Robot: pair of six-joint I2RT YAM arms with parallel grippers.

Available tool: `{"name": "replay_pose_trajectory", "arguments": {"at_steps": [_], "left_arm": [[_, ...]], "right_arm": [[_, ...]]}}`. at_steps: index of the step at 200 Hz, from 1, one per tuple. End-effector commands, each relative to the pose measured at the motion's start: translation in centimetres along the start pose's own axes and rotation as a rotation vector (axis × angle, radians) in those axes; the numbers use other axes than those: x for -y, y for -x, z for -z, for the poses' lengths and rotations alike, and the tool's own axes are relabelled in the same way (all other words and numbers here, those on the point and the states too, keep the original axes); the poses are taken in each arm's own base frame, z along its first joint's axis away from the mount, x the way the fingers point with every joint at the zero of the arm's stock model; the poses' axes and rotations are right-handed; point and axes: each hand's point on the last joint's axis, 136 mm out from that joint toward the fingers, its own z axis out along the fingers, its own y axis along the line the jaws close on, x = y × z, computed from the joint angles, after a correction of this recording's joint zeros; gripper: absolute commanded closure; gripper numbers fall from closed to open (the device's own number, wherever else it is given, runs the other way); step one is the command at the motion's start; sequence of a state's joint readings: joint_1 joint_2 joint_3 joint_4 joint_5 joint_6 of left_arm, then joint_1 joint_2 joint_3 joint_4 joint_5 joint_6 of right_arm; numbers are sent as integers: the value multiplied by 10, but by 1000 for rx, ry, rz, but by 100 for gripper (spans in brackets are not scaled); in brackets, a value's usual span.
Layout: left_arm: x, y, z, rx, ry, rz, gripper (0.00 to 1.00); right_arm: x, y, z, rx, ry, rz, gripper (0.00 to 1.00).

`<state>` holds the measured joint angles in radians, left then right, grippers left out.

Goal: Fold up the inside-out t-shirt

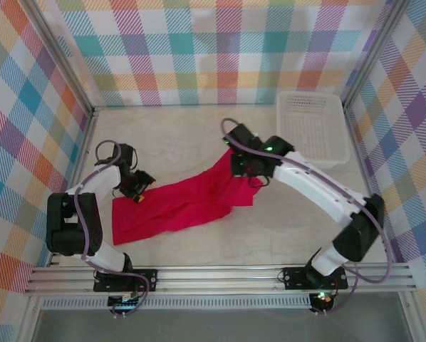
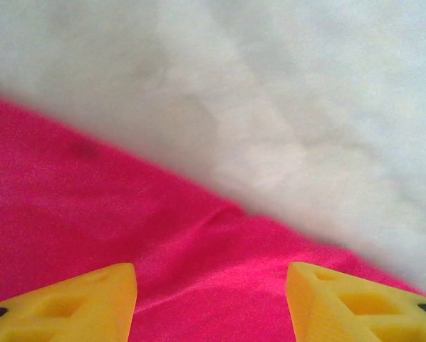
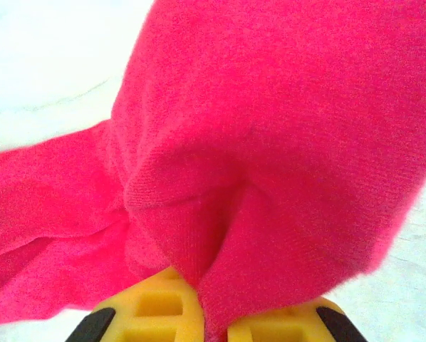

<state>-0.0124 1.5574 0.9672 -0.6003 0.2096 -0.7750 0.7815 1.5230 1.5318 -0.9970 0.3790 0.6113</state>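
The inside-out t-shirt (image 1: 177, 205) is a crimson-red garment stretched diagonally across the table from lower left to upper right. My right gripper (image 1: 236, 158) holds its upper right end, lifted off the table; in the right wrist view the red cloth (image 3: 270, 142) is pinched between the yellow fingers (image 3: 159, 310) and hangs bunched over them. My left gripper (image 1: 140, 191) is at the shirt's left end, low over it. In the left wrist view its yellow fingertips (image 2: 78, 303) stand apart over the flat cloth (image 2: 199, 278), nothing between them.
A white plastic lattice basket (image 1: 311, 128) stands at the back right of the pale tabletop (image 1: 177, 135). Chequered walls enclose the table on three sides. A metal rail (image 1: 220, 274) runs along the near edge.
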Motion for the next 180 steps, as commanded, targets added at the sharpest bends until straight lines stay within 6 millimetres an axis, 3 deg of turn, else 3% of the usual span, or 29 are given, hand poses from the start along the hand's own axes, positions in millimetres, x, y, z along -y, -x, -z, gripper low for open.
{"name": "replay_pose_trajectory", "arguments": {"at_steps": [1, 36, 59, 76, 99, 136, 180], "left_arm": [[30, 8, 7, 29, -24, -17, 42], [64, 10, 20, 30, -82, -48, 42], [69, 15, 33, 44, -84, -76, 41], [65, 19, 42, 40, -89, -79, 40], [47, 32, 54, 45, -101, -38, 40], [8, 54, 70, 68, -123, 68, 40], [-13, 60, 74, 88, -104, 99, 39]], "right_arm": [[25, 10, 21, 57, -6, 8, 97], [54, 27, 36, 86, -43, 9, 96], [45, 34, 37, 76, -16, 9, 96], [27, 34, 30, 44, 43, -12, 97], [-17, 26, 21, 22, 116, 22, 97], [-112, 1, 1, -38, 231, 133, 96], [-210, -39, -45, -147, 313, 215, 94]]}}
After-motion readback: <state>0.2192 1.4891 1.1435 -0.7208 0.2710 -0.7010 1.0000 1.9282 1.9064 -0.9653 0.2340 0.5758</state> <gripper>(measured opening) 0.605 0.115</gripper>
